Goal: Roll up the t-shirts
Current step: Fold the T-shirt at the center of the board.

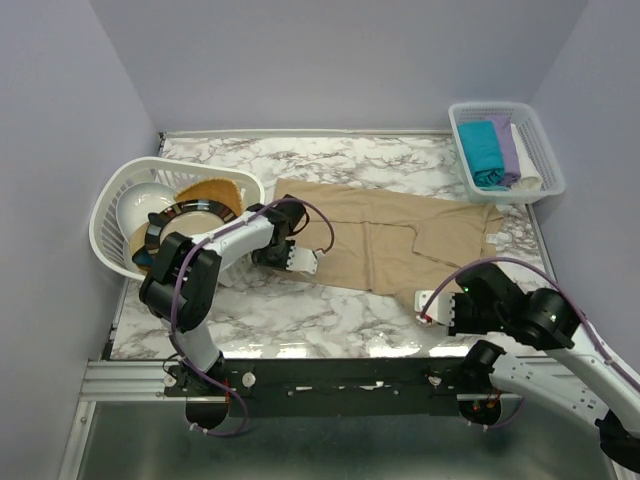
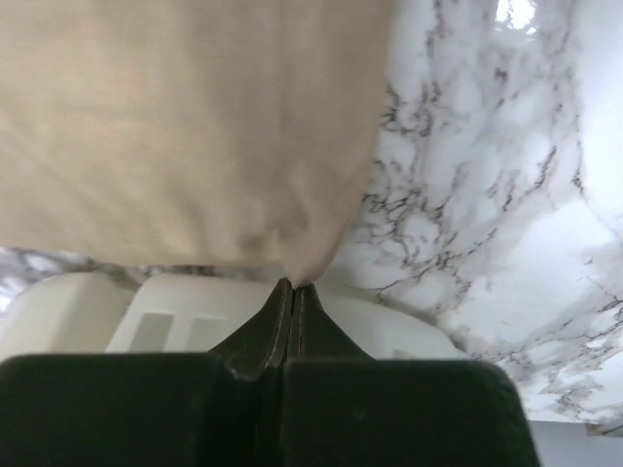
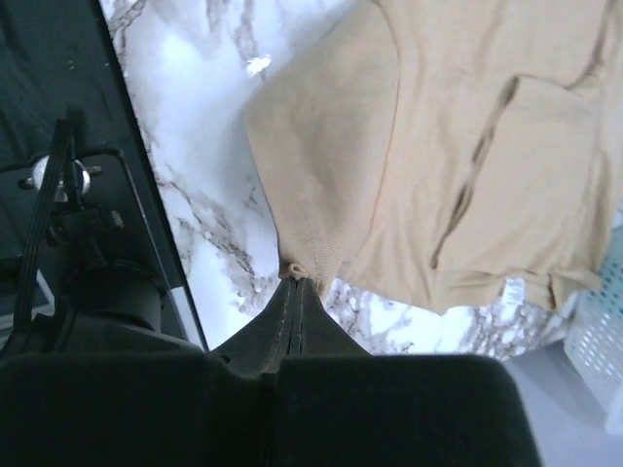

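The beige t-shirt (image 1: 400, 235) is being kept spread flat across the middle of the marble table (image 1: 300, 330), its length running from left to right and one end reaching toward the far right corner. Its near left corner is being pinched by the left gripper (image 1: 312, 262); in the left wrist view the black jaws (image 2: 292, 292) are being pressed together on a small tip of the beige cloth (image 2: 185, 126). A point on its near edge, further right, is being clamped in the same way by the right gripper (image 1: 424, 300), whose closed jaws (image 3: 297, 284) are being held on a seam at the edge of the fabric (image 3: 467, 126).

At the far right corner, a teal t-shirt (image 1: 483, 152), a lilac t-shirt (image 1: 508, 150) and a white t-shirt (image 1: 527, 160) are being kept folded side by side in a rectangular lattice basket (image 1: 548, 170). At the left edge, a round lattice basket (image 1: 105, 225) is being left standing upright, with a white bowl (image 1: 140, 205) and a black-rimmed plate (image 1: 190, 215) inside it.
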You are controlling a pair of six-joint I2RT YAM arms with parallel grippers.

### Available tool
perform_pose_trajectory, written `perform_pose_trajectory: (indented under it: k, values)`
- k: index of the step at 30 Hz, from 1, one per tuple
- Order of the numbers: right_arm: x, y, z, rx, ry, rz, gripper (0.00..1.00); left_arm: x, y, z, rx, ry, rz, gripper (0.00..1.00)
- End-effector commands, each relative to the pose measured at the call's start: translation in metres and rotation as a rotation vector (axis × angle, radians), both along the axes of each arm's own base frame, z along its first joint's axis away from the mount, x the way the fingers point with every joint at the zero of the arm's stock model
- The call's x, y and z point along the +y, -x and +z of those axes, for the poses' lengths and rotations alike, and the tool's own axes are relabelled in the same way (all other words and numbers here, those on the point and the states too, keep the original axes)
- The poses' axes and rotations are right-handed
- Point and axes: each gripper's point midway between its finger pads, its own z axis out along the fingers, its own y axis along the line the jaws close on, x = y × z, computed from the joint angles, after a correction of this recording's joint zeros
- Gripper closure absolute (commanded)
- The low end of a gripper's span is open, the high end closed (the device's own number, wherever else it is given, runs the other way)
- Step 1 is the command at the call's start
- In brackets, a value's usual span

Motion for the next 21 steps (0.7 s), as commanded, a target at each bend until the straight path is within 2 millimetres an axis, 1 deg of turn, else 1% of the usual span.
perform_pose_trajectory:
  k: [1,2,6,8,12,16,19,21]
  values:
    - [-0.045,0.015,0.014,-0.022,0.112,-0.098,1.0,-0.017,-0.009,0.026,-0.033,0.092,0.025,1.0]
    - [-0.048,0.014,0.016,-0.031,0.118,-0.107,0.99,-0.02,-0.014,0.031,-0.046,0.101,0.028,1.0]
    - [-0.054,0.008,0.027,-0.073,0.119,-0.151,1.0,-0.023,-0.016,0.04,-0.059,0.119,0.035,1.0]
    - [-0.056,0.006,0.032,-0.085,0.11,-0.172,1.0,-0.023,-0.018,0.047,-0.074,0.125,0.029,1.0]
    - [-0.06,0.006,0.027,-0.092,0.119,-0.188,1.0,-0.021,-0.018,0.06,-0.1,0.133,0.027,1.0]
    - [-0.06,0.006,0.025,-0.089,0.116,-0.196,1.0,-0.022,-0.021,0.08,-0.136,0.16,0.041,1.0]
    - [-0.058,0.008,0.022,-0.074,0.112,-0.187,1.0,-0.023,-0.029,0.092,-0.173,0.195,0.073,1.0]
    - [-0.057,0.009,0.021,-0.07,0.106,-0.181,0.99,-0.023,-0.038,0.099,-0.206,0.226,0.097,1.0]
